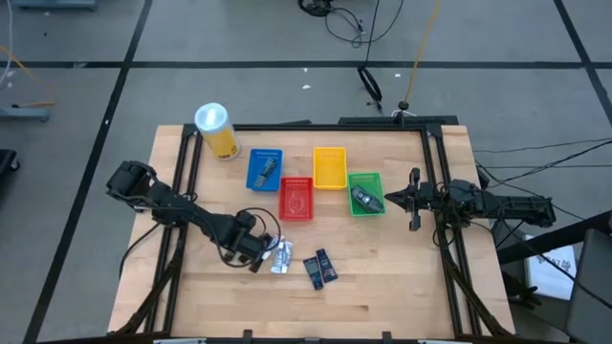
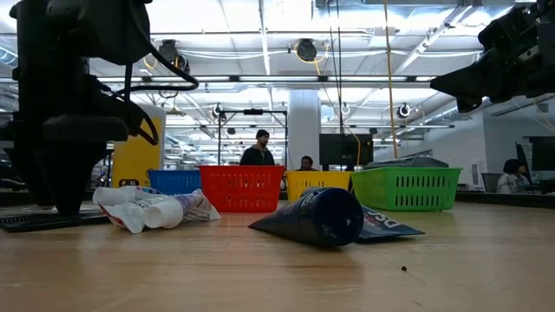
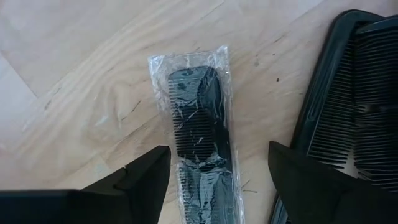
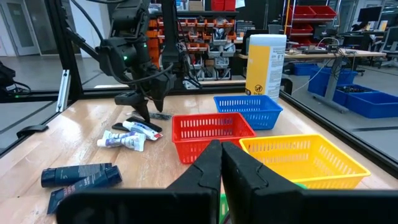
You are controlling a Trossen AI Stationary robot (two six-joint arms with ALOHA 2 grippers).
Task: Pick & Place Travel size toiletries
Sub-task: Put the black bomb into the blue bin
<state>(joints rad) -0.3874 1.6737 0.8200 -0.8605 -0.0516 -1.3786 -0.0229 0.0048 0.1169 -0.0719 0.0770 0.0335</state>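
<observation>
One wrapped comb (image 3: 202,134) flat on table, long axis between spread left end effector (image 3: 217,180) fingers.

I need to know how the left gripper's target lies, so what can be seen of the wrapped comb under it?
The comb is black, with fine teeth along one edge, sealed in a clear crinkled plastic sleeve that reaches past its end. It lies flat on the light wooden table, lengthwise between the open fingers of the left gripper, which do not touch it. Another black comb lies beside it, apart from the sleeve. Its nearer end is cut off by the picture's edge.
</observation>
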